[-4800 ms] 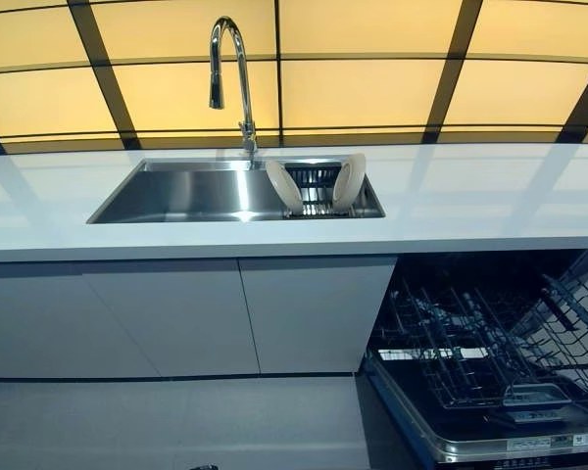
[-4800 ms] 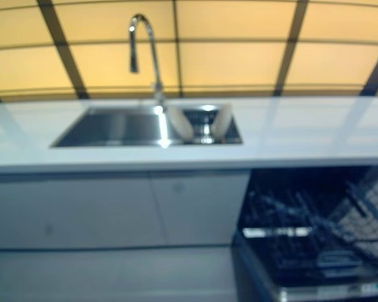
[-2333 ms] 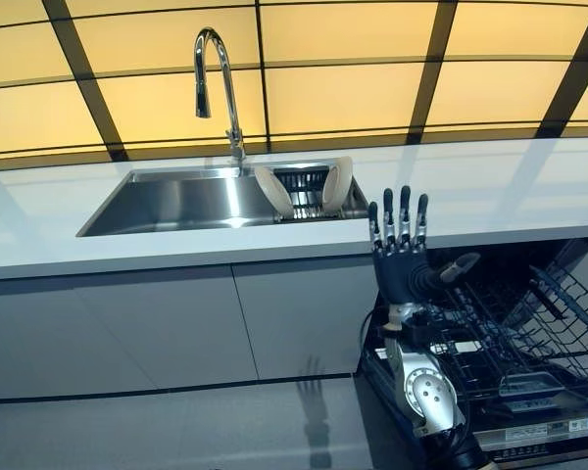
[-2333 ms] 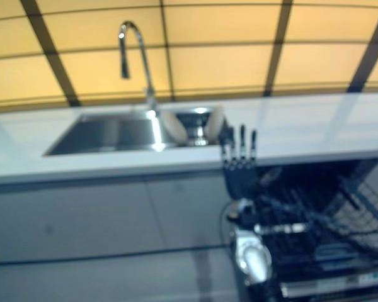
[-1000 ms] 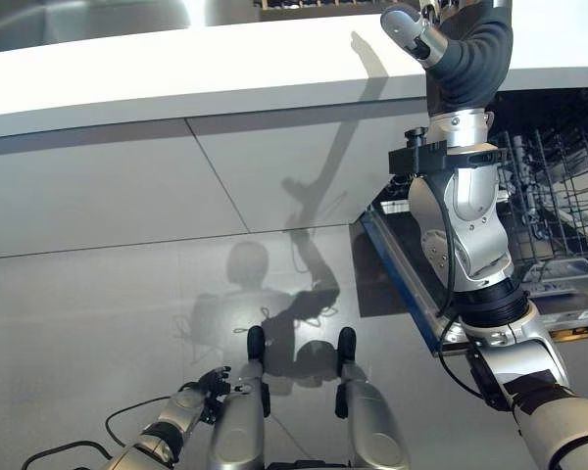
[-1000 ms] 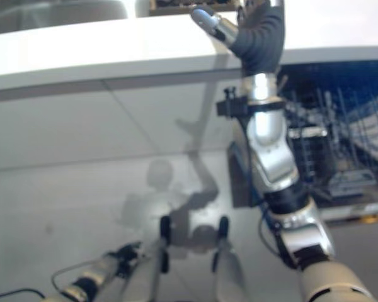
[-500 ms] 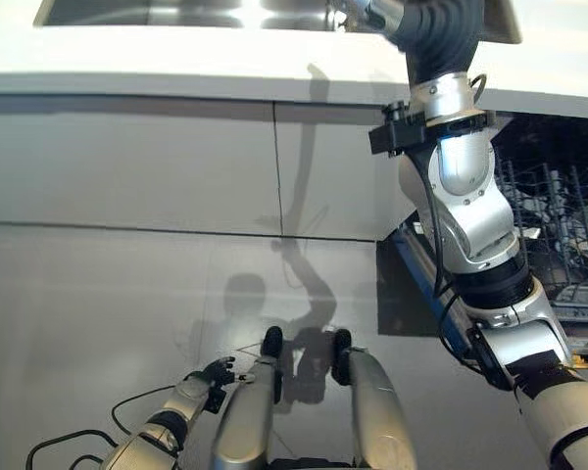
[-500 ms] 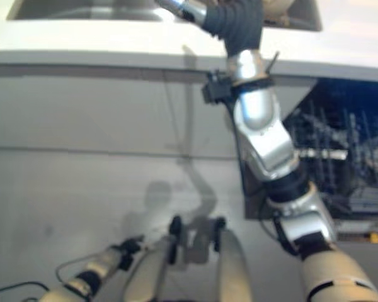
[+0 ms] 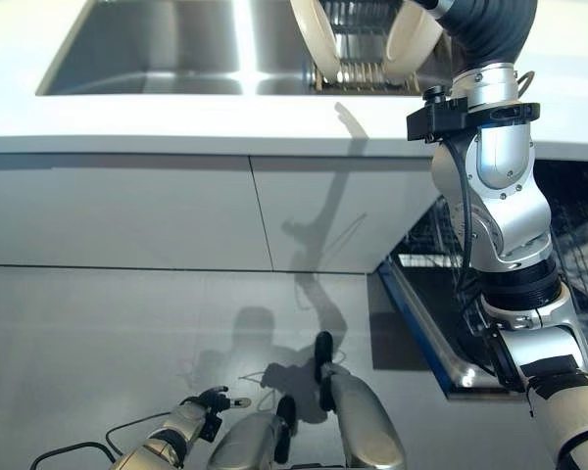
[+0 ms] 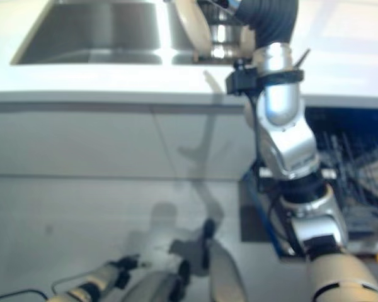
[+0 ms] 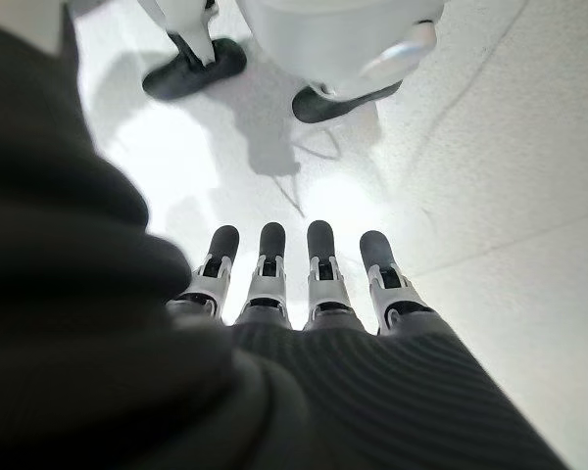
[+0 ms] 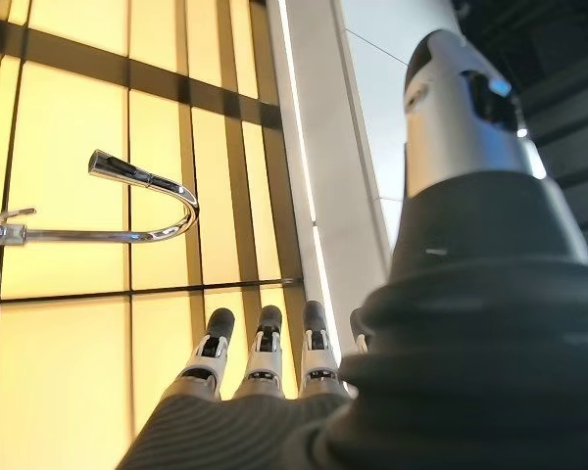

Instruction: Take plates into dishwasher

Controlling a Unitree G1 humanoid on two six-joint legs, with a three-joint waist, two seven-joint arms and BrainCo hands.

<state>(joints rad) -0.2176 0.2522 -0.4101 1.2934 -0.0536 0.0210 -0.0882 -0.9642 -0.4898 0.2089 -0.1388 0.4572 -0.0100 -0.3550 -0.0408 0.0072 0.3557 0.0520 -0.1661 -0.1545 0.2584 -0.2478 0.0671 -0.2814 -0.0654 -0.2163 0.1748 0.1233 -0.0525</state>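
Brushed stainless steel was seen in the sink [image 9: 157, 49], its basin smooth and streaked with glare. The two plates [image 9: 316, 39] looked like glazed cream ceramic, propped in a dark wire rack [image 9: 358, 39]. The countertop [image 9: 176, 127] was shown white and glossy. A polished chrome faucet [image 12: 137, 201] gleamed. The floor [image 9: 108, 333] appeared grey, smooth and faintly reflective.

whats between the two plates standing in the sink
In the left eye view, a dark ribbed drying rack sits between the left plate and the right plate, inside the sink.
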